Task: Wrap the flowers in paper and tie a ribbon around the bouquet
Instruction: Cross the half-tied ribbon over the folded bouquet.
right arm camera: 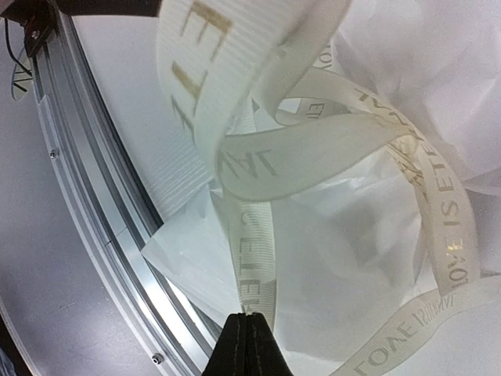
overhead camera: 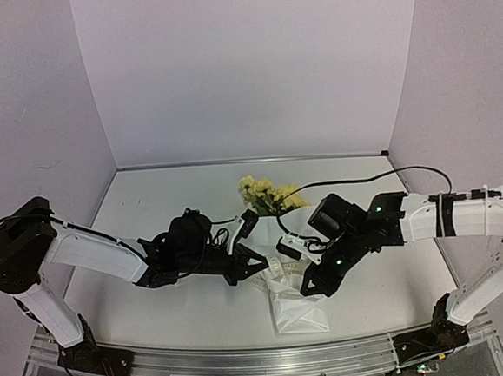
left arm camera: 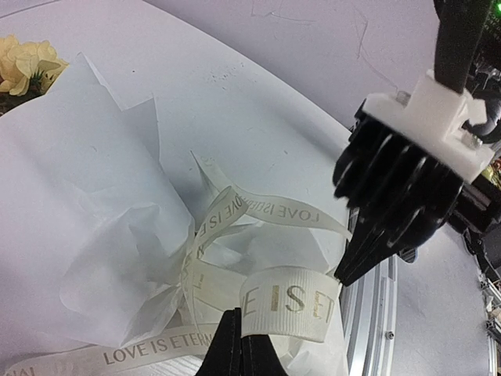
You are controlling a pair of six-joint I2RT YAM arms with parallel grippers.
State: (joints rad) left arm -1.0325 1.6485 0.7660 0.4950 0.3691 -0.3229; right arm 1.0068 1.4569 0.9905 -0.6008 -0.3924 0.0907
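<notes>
The top external camera sits above and behind the arm bases (overhead camera: 82, 354), tilted down toward the far wall (overhead camera: 251, 66), far enough to hold the whole pale tabletop (overhead camera: 148, 205), the left gripper (overhead camera: 259, 263) and the right gripper (overhead camera: 311, 286). The left wrist camera rides just behind its own black fingers (left arm camera: 227, 345) — they rise from the bottom edge — and looks past their tips at a cream-white fabric ribbon with gold lettering (left arm camera: 286, 301) and a crinkly translucent white paper sheet (left arm camera: 94, 196). The right wrist camera is even closer: ribbon loops and paper fill most of the view above its fingertips (right arm camera: 235, 345). Both wrist views share ribbon, paper and the ribbed aluminium rail (right arm camera: 94, 196).
</notes>
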